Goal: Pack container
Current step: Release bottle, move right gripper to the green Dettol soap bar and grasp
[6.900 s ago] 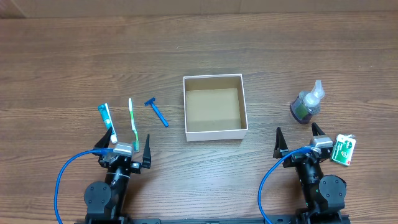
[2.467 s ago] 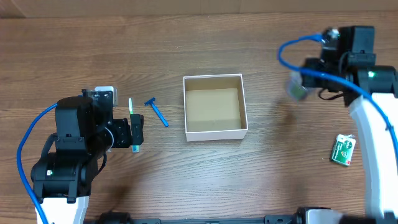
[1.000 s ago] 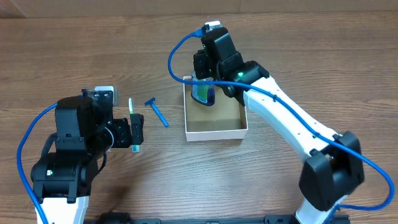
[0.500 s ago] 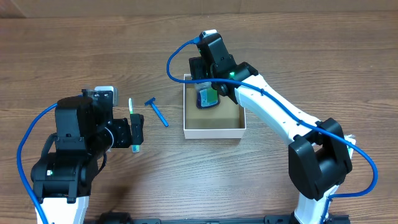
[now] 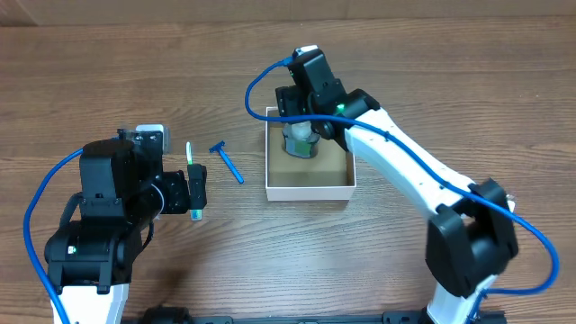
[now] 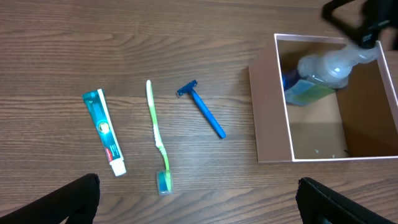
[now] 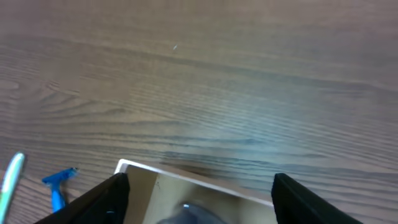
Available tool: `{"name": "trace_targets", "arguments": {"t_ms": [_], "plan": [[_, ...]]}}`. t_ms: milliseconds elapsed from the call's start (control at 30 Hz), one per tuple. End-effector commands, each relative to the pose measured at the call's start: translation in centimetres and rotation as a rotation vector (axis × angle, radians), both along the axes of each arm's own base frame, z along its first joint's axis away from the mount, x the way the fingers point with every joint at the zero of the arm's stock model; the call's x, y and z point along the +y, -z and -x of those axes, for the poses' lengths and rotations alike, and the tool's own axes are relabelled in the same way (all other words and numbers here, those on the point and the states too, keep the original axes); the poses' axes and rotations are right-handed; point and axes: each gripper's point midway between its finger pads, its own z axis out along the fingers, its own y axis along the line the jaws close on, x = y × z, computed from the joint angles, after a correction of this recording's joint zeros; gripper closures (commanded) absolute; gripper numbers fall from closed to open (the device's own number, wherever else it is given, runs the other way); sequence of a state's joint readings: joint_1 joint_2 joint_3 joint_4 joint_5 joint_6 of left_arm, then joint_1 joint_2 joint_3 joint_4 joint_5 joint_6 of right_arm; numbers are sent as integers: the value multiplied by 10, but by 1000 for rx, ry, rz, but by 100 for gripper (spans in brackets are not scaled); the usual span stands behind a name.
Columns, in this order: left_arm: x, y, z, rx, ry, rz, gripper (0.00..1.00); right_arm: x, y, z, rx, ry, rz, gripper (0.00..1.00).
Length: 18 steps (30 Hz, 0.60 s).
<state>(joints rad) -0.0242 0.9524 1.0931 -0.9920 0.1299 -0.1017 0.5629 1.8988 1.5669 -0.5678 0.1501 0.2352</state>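
Carried over from the counter's (image 5: 405, 54) 3 o'clock side, the bottle (image 5: 301, 141) now sits inside the container (image 5: 310, 191). The left end effector (image 6: 198, 184) hangs with fingers apart above the toothpaste (image 6: 104, 131), toothbrush (image 6: 157, 137) and razor (image 6: 203, 109), all at the container's 9 o'clock. The container sits mid-counter, the bottle toward its 11 o'clock. The right end effector (image 7: 200, 180) is over it, fingers spread.

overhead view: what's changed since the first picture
The right pincer carried the pump bottle from the right of the table into the container and now looks open above it. The left pincer moved out over the toothbrush. Toothbrush, razor, toothpaste and container stayed put.
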Motion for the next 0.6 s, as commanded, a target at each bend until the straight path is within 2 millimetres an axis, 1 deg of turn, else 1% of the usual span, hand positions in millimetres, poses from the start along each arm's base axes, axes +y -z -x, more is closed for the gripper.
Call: {"name": "trace_targets", "arguments": {"t_ms": [0, 33, 67, 100, 133, 167, 200, 233, 267, 300, 367, 400, 467, 533, 567], "plan": [[2, -9, -3, -26, 0, -12, 0, -15, -76, 8, -136, 34, -50, 21], [2, -9, -3, -26, 0, -12, 0, -22, -99, 16, -167, 46, -66, 20], [2, -9, -3, -26, 0, -12, 0, -34, -113, 20, -187, 97, -77, 20], [2, -9, -3, -26, 0, -12, 0, -52, -126, 24, -203, 187, -93, 19], [2, -9, -3, -26, 0, -12, 0, -70, -135, 27, -208, 269, -105, 16], [2, -9, -3, -25, 0, -12, 0, -105, -145, 36, -200, 421, -132, 13], [2, -9, -3, -25, 0, -12, 0, -128, -147, 43, -182, 512, -148, 12], [2, -9, -3, -25, 0, -12, 0, -158, -145, 54, -144, 632, -171, 8], [2, -9, -3, -25, 0, -12, 0, -184, -141, 64, -103, 735, -189, 3], [2, -9, -3, -25, 0, -12, 0, -211, -135, 77, -56, 845, -201, 0], [2, -9, -3, -26, 0, -12, 0, -270, -120, 106, 52, 1058, -196, 0], [2, -10, -3, -28, 0, -12, 0, -289, -114, 115, 90, 1115, -188, 0], [2, -10, -4, -32, 0, -12, 0, -334, -96, 138, 180, 1249, -168, 0], [2, -10, -4, -33, 0, -12, 0, -358, -83, 151, 237, 1302, -158, 0], [2, -10, -4, -33, 0, -12, 0, -374, -71, 160, 269, 1338, -148, 0]]}}
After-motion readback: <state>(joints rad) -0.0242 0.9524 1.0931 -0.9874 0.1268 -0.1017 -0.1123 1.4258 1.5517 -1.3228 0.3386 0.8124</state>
